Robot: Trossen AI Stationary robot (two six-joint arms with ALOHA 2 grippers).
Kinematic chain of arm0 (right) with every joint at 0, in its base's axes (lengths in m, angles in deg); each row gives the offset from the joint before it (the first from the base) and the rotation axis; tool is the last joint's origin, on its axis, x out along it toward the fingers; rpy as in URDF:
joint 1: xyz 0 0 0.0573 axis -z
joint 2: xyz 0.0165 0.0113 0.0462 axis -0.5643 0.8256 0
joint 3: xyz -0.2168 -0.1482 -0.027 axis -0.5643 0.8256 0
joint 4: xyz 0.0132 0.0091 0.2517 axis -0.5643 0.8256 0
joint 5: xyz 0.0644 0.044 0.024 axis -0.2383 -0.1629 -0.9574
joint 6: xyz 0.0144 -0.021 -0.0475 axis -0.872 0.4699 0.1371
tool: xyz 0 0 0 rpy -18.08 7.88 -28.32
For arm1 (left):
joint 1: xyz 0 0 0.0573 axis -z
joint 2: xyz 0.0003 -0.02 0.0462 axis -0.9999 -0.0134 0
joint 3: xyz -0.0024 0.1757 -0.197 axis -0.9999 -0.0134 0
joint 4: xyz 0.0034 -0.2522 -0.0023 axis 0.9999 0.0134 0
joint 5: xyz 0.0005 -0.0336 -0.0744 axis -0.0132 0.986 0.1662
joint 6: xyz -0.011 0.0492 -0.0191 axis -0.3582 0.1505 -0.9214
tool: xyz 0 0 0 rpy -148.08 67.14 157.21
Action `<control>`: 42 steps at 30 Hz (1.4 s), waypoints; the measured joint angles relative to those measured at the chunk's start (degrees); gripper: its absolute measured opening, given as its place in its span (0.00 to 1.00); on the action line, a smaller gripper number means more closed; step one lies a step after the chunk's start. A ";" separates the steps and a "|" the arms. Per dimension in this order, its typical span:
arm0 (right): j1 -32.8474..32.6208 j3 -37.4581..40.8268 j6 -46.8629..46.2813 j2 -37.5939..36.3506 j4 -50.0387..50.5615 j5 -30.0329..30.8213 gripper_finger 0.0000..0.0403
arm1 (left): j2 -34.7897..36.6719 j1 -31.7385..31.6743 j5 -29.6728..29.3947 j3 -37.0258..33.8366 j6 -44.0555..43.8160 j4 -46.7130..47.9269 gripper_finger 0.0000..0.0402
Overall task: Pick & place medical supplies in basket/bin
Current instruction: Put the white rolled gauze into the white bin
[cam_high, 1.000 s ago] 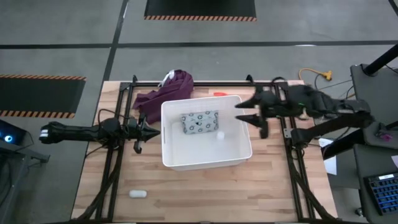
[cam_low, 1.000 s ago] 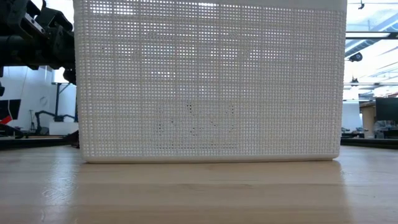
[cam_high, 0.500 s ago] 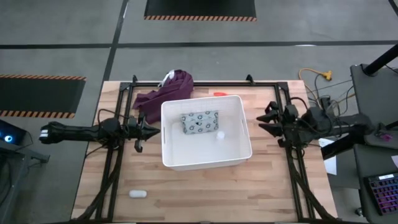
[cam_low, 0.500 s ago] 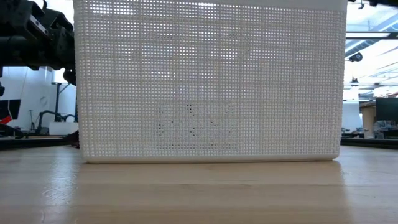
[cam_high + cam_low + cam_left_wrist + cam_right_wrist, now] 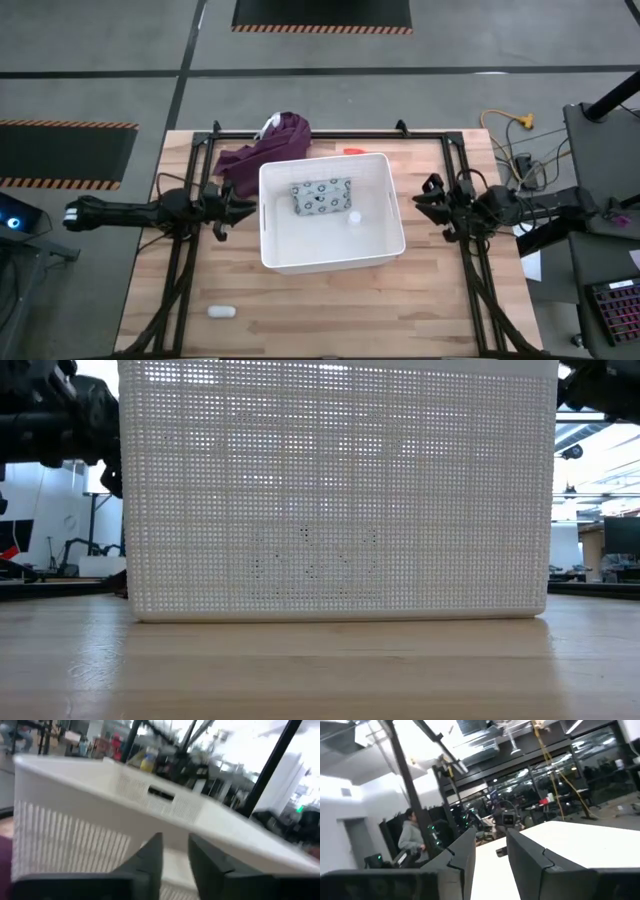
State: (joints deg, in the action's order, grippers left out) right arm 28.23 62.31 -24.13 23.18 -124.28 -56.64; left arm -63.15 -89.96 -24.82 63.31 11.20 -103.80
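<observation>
The white basket (image 5: pixel 331 250) stands mid-table and fills the low view (image 5: pixel 340 490). Inside it lie the grey-green dotted packet (image 5: pixel 321 195) and the tiny white bottle (image 5: pixel 354 216). The white oblong piece (image 5: pixel 222 311) lies on the wood near the table's near-left corner. Only a sliver of the orange tube (image 5: pixel 354 151) shows behind the basket's far wall. My left gripper (image 5: pixel 250 207) hovers just left of the basket's left wall, open by a narrow gap (image 5: pixel 175 852). My right gripper (image 5: pixel 420 198) hovers right of the basket, also narrowly open (image 5: pixel 491 845).
A purple cloth (image 5: pixel 265 150) is heaped at the basket's far-left corner. Black frame rails (image 5: pixel 180 270) run along both table sides. Bare wood (image 5: pixel 330 310) lies between the basket and the near edge. A person (image 5: pixel 412 837) stands in the room beyond.
My right gripper has drawn back from over the basket's right wall toward the table's right edge and sunk lower, its fingers coming closer together. My left gripper has stayed beside the basket's left wall, its fingers parting slightly. The supplies and the basket have not moved.
</observation>
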 joint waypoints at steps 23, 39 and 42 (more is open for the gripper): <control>0.01 -1.12 -4.06 0.02 -0.03 1.04 0.18 | -8.67 0.09 16.80 27.88 10.31 -6.57 0.46; 0.01 -1.15 -5.72 0.05 0.08 1.04 0.18 | -35.66 9.98 29.63 68.83 10.33 50.84 0.46; 0.01 -1.15 -5.68 0.05 0.16 1.04 0.17 | -39.94 13.26 29.36 71.98 6.93 58.58 0.46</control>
State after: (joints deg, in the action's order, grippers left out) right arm 28.24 61.16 -29.81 23.24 -124.11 -55.59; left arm -103.09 -76.70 4.54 135.28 18.12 -45.22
